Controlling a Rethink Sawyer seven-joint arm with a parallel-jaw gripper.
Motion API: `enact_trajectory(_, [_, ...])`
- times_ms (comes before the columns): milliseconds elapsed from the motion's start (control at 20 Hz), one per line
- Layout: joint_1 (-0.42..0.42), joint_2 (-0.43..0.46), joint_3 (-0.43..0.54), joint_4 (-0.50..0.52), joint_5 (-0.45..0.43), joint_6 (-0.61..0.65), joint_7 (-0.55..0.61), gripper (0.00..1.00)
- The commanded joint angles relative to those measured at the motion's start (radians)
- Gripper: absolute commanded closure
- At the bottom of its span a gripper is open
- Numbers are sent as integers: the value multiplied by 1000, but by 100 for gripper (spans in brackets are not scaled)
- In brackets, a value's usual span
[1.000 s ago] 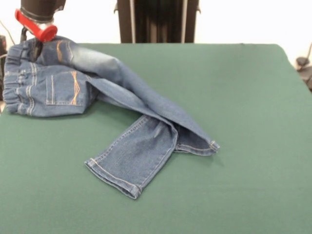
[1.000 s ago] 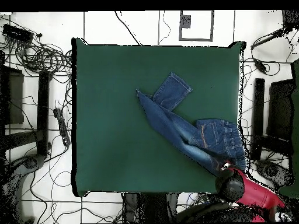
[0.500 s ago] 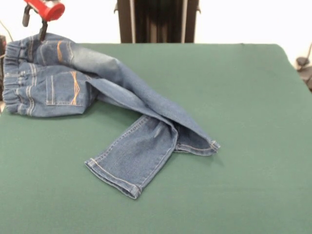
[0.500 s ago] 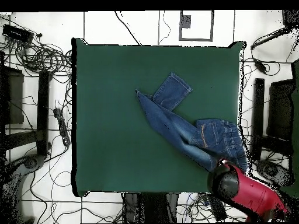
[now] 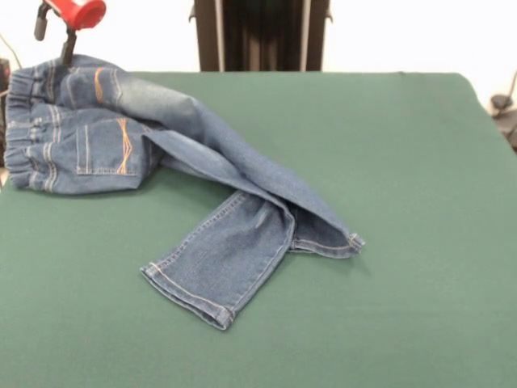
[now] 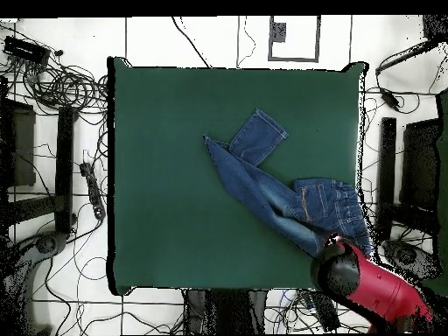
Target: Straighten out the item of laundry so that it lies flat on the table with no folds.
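**Jeans folded on the bench, arm raised at the waistband corner**

Nearest the front camera, one hem of the jeans (image 5: 194, 287) lies doubled back across the other leg on the green bench (image 5: 404, 202). Farther off, the gathered waistband sits just below the fingers (image 5: 55, 36); they are spread open. The overhead view shows the red arm (image 6: 381, 293) reaching over the bench corner; there the fingers are hidden.

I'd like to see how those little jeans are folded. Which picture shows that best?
The front view: the jeans show their pockets, the gathered waistband and one leg doubled over the other. The overhead view shows the jeans small, but gives most of their outline near the table corner.
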Motion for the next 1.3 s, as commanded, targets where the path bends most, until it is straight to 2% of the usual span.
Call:
enact_trajectory(50, [66,75,126,36,110,-26,226,0])
enact_trajectory(350, [90,102,155,2,169,-47,230,0])
enact_trajectory(650, [119,100,165,-31,219,30,199,0])
enact_trajectory(1300, [168,135,177,-96,295,72,183,0])
